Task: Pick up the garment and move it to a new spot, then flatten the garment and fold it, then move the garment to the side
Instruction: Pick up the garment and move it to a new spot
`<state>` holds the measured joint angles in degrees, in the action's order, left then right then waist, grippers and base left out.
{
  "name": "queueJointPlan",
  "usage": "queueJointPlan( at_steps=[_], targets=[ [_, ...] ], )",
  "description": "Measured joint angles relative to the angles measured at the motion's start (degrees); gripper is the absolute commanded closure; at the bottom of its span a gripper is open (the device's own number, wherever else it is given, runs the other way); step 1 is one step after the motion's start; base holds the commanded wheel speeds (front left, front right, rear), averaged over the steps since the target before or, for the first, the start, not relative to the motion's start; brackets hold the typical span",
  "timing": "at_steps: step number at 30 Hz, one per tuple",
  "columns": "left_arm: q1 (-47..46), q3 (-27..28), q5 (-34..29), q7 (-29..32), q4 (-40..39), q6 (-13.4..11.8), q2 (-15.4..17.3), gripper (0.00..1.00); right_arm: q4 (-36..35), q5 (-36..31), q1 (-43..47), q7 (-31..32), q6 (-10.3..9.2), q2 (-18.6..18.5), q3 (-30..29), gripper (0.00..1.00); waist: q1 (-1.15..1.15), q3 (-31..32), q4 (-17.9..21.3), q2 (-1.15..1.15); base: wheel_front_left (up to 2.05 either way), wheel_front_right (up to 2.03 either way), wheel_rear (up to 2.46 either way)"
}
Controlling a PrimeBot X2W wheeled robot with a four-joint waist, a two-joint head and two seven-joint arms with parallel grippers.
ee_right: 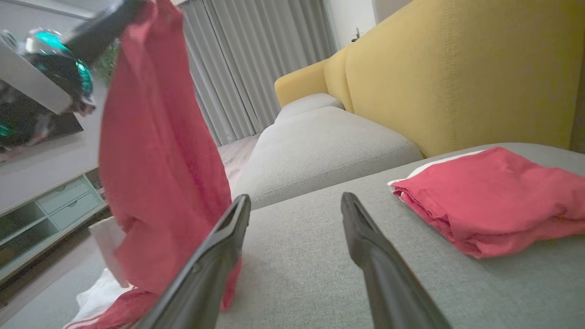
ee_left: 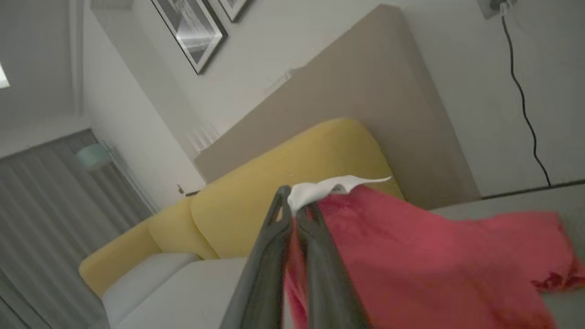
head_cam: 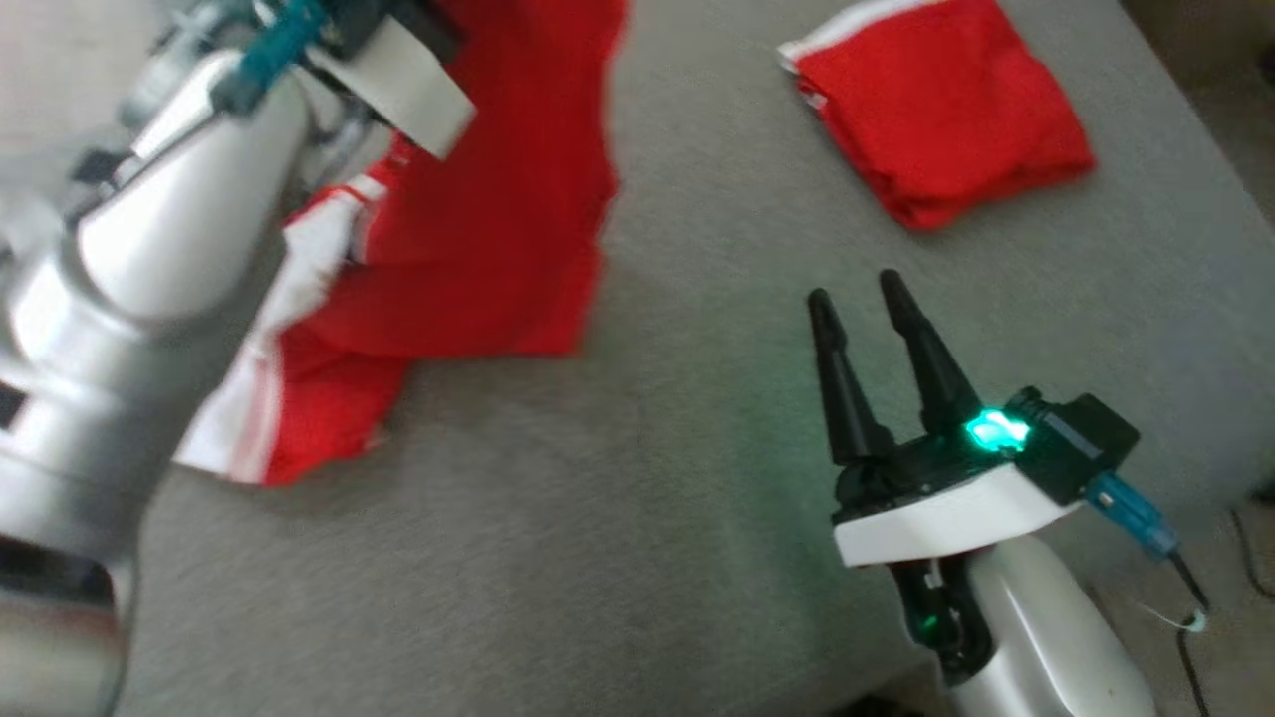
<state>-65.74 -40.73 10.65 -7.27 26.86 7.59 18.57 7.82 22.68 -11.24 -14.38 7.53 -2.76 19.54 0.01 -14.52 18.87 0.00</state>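
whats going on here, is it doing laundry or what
The robot's left claw is shut on the white-trimmed edge of a red garment and holds it up. Most of it hangs, and its lower end lies on the grey cushion. The right claw is open and holds nothing, low over the cushion beside it. Another folded piece, also red, lies further back on the right. The held one is not yet flattened or folded.

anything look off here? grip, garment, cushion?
Nothing is spilled or damaged. One oddity: the left gripper pinches the red garment by just its white trim edge, so it hangs bunched, its lower end crumpled on the grey cushion. The folded garment lies apart, neat. The right gripper is open, holding nothing.
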Motion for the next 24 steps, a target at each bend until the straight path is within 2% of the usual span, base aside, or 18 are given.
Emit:
queueJointPlan(
  at_steps=[1,2,3,4,11,16,21,24],
  targets=[
    [-1.24,-1.29,0.51,0.22,2.75,0.0,0.54,1.0,-0.54,0.27,-0.07,0.0,0.0,0.0,0.64,0.0,0.0,-0.65,1.07,0.0,0.0,0.0,0.0],
    [-2.55,-2.54,0.63,0.22,5.45,0.0,0.97,0.61,-0.98,0.53,-0.05,0.0,0.0,0.01,1.31,0.0,0.0,-1.36,2.1,0.0,0.0,0.0,0.0],
    [-3.77,-3.03,0.65,0.05,7.75,0.0,1.08,0.04,-1.36,0.64,-0.05,-0.01,0.0,0.0,1.89,0.0,0.0,-2.1,3.0,0.0,0.0,0.0,0.0],
    [-5.02,-3.28,0.64,-0.23,10.01,0.0,1.02,0.0,-1.68,0.93,-0.06,-0.01,0.0,0.0,2.35,0.0,0.0,-2.86,3.81,0.0,0.0,0.0,0.0],
    [-10.57,-3.59,1.92,-3.58,21.72,0.0,-1.97,0.0,-2.35,1.11,-0.29,-0.01,0.0,0.01,3.76,0.0,0.01,-7.33,6.39,0.0,0.0,0.0,0.0],
    [-10.49,-4.15,3.93,-5.95,24.29,0.0,-4.76,0.0,-2.18,0.71,-1.34,-0.01,0.0,0.01,2.53,0.0,-0.01,-7.45,3.91,0.0,0.0,0.0,0.0],
    [-9.18,-2.87,6.09,-7.02,24.59,-0.09,-4.19,0.0,-1.23,-0.88,-1.52,-0.01,0.0,0.01,0.34,0.0,-0.01,-6.41,0.31,0.0,0.0,0.0,0.0],
    [-5.64,-0.97,7.69,-7.33,22.57,-1.43,-3.58,0.0,-0.42,-2.16,-1.5,-0.01,0.0,0.01,-1.55,0.0,-0.01,-5.23,-2.05,0.0,0.0,0.0,0.0]
  ],
)
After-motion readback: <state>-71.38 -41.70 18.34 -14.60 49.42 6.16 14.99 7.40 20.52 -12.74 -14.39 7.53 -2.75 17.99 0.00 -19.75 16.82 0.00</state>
